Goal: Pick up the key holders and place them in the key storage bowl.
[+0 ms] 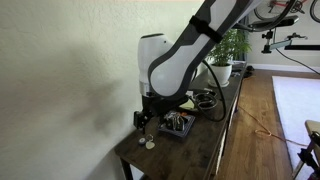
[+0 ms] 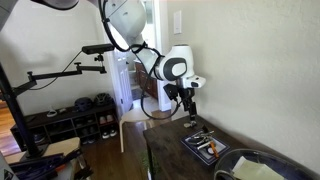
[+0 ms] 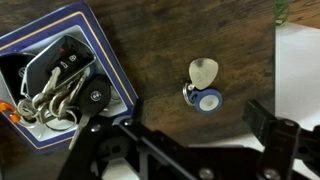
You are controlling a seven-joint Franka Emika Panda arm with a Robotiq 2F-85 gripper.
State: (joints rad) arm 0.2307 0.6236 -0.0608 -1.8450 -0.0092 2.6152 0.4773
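Wrist view | gripper (image 3: 178, 120) fingers apart, empty | key holders (image 3: 203, 85) just ahead, between fingers | likely light, rigid, slippery; pinch the round fob across its width

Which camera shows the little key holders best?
The wrist view: the key holders lie large and clear on the wood beside the tray. An exterior view shows pale specks; in the other they are tiny too.

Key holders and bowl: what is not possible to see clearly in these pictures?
- key holders: mere specks in an exterior view; shapes unreadable there.
- key storage bowl: cut off by the wrist view's left edge.
- Its contents: too small for fine detail in both exterior views.
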